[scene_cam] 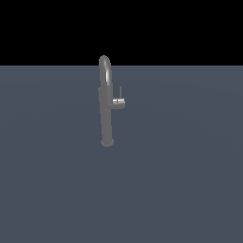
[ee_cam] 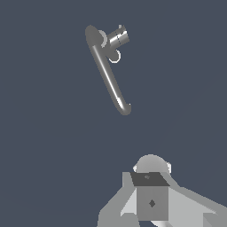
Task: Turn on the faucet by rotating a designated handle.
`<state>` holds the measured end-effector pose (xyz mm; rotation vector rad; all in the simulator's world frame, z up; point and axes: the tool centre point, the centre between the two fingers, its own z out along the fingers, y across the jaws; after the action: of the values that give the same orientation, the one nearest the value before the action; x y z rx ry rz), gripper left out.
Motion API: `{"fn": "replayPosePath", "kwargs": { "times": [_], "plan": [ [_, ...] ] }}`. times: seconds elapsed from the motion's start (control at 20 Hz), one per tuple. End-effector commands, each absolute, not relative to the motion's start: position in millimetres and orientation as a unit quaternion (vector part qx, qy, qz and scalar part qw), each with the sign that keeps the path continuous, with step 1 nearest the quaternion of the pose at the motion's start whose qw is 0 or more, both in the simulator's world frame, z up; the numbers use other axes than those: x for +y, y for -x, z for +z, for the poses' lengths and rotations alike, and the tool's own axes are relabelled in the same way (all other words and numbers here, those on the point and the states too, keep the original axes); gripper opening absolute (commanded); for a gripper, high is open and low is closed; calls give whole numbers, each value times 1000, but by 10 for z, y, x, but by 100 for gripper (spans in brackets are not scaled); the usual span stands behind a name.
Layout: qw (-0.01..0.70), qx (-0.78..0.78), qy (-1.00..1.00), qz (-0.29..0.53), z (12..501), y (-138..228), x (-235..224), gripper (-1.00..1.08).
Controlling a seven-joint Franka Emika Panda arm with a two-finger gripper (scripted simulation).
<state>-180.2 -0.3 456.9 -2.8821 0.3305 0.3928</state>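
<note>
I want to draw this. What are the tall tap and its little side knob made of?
The faucet looks like grey brushed metal: a bright streak runs along its curved spout. The handle seems polished metal too, with shiny bands. It is a render, so that's a guess.

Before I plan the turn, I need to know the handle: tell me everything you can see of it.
The handle is a short grey cylindrical stub, metallic-looking, jutting sideways from the faucet column toward the exterior view's right, about midway up. A thin rod lever rises upright from it. In the wrist view it shows as a shiny barrel beside the column. Nothing touches it; no gripper is near it in the exterior view.
</note>
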Motion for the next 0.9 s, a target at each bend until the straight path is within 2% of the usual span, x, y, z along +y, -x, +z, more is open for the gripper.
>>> {"fn": "replayPosePath", "kwargs": {
  "times": [0.0,0.85],
  "plan": [
    [123,130,972,154,4519,1668,10,-100],
    [240,247,892,293,4010,792,26,-100]
  ]
}}
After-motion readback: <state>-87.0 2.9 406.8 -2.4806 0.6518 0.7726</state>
